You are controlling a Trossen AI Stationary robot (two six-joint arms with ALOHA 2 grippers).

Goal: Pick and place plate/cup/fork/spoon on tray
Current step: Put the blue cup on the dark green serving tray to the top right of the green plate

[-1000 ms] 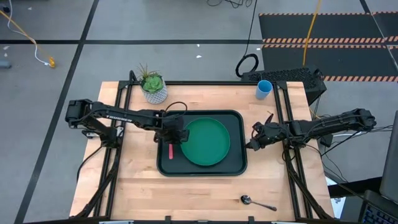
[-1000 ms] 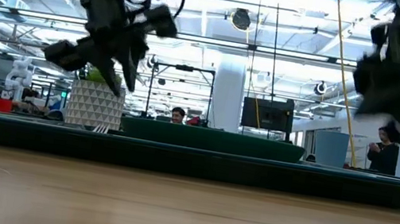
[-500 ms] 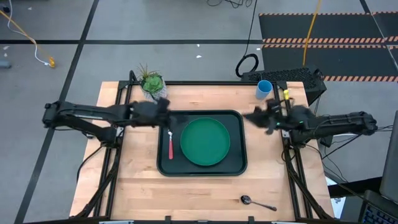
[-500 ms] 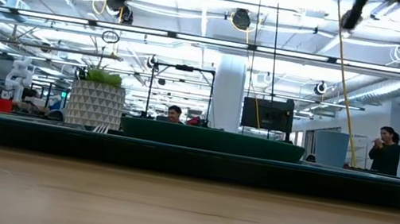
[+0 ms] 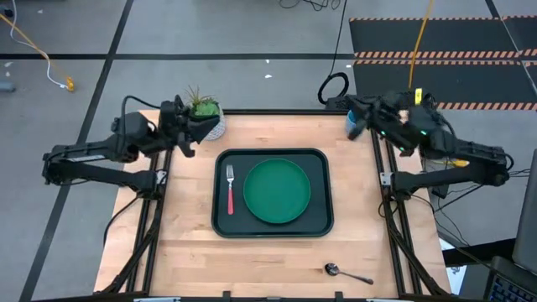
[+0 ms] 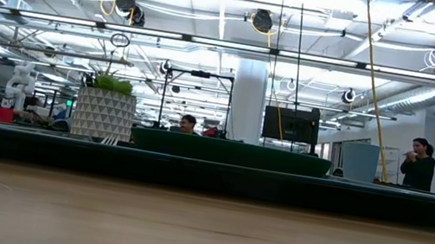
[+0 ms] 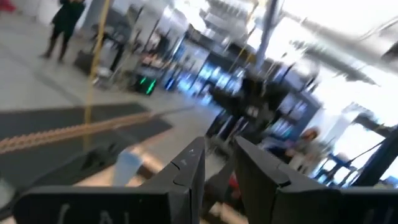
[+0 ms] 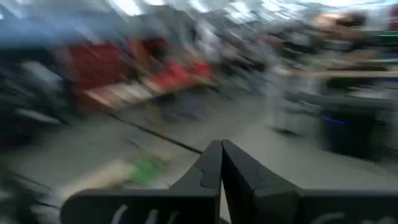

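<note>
The green plate [image 5: 277, 191] and the pink-handled fork [image 5: 230, 191] lie flat on the dark tray [image 5: 325, 225], the fork left of the plate. In the low view the plate [image 6: 230, 151] rests on the tray [image 6: 217, 177]. The light-blue cup [image 5: 355, 126] stands at the table's far right edge. The silver spoon [image 5: 346, 272] lies on the table near the front edge. My left gripper [image 5: 193, 127] is raised beside the plant pot, open and empty [image 7: 217, 149]. My right gripper [image 5: 352, 107] is raised over the cup, shut and empty [image 8: 221, 152]. Neither gripper shows in the low view.
A white speckled plant pot [image 5: 208, 124] stands at the table's far left, just behind the tray; it also shows in the low view [image 6: 103, 114]. Bare wood lies left, right and in front of the tray. Black frame rails run along the table's sides.
My left gripper has left the fork on the tray, risen, and gone toward the far left, to the plant pot. My right gripper has risen from beside the tray's right edge and gone toward the far edge, over the cup. Both have gone up out of the low view.
</note>
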